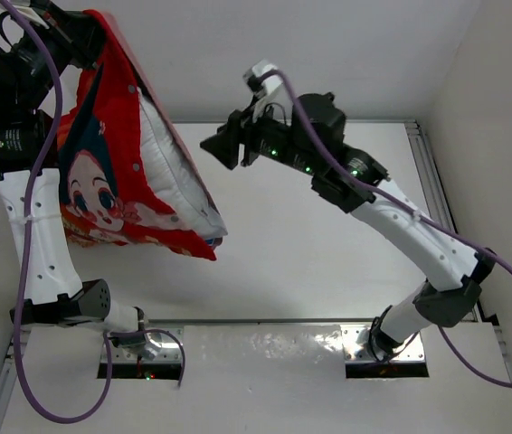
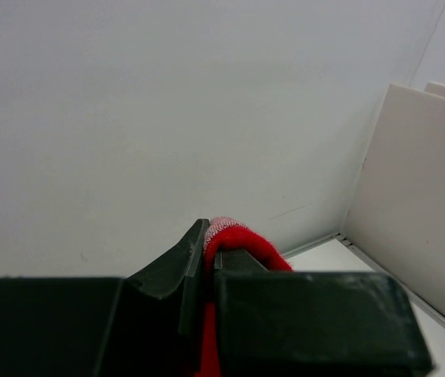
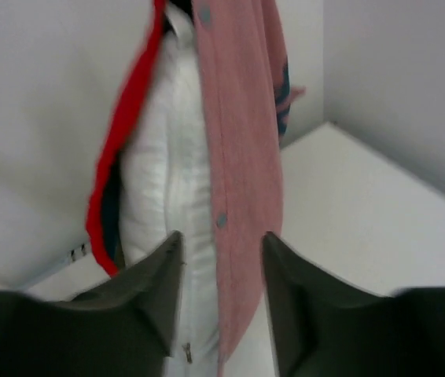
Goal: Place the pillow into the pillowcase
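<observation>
Left gripper [image 2: 209, 251] clamps the red pillowcase [image 1: 102, 181] by its edge, hanging it at far left with the white pillow [image 1: 170, 154] partly inside, while the right gripper [image 3: 222, 239], jaws apart, faces the opening and might snag only cloth, dragging the pillow out.

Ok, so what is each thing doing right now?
pillow: partly inside the pillowcase, one long edge showing.
pillowcase: hanging in the air, its side open.
left gripper: shut on the pillowcase.
right gripper: open, pointing at the pillow.
</observation>
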Motion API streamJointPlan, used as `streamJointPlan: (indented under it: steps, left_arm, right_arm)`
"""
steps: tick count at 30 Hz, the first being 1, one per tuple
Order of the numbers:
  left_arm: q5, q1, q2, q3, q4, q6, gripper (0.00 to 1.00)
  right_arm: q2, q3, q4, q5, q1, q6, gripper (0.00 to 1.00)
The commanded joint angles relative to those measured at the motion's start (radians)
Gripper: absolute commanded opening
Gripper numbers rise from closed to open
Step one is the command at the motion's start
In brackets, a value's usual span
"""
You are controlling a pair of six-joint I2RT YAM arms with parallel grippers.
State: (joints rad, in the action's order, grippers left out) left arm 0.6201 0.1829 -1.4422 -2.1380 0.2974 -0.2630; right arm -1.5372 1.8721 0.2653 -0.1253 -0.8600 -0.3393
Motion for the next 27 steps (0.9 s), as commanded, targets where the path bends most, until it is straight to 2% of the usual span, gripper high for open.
streamJointPlan:
  steps: [1, 4, 10, 14, 17, 21, 27]
  left_arm:
    - [-0.023, -0.007, 0.034, -0.037, -0.109, 0.013, 0.0]
    - [-0.023, -0.007, 0.031, -0.037, -0.113, 0.013, 0.0]
    - [-0.023, -0.008, 0.023, -0.042, -0.121, 0.01, 0.0]
    - [-0.02, -0.007, 0.023, -0.037, -0.11, 0.016, 0.0]
    - [-0.023, -0.007, 0.026, -0.034, -0.109, 0.021, 0.0]
    - [-0.023, -0.008, 0.023, -0.036, -0.113, 0.019, 0.0]
    - [-0.026, -0.008, 0.026, -0.036, -0.109, 0.025, 0.0]
  right_arm:
    - [0.002, -0.114, 0.002, 0.056, 0.001, -0.012, 0.53]
    - [0.041, -0.212, -0.049, 0.053, -0.011, -0.027, 0.58]
    - [0.02, -0.241, -0.034, 0.029, -0.073, 0.009, 0.58]
    - [0.057, -0.33, -0.073, 0.041, -0.07, -0.024, 0.5]
    - [0.083, -0.407, -0.13, 0.041, -0.062, -0.056, 0.49]
    - [0.057, -0.426, -0.144, 0.049, -0.056, -0.089, 0.42]
    - [0.032, -0.445, -0.149, 0.039, -0.048, -0.122, 0.38]
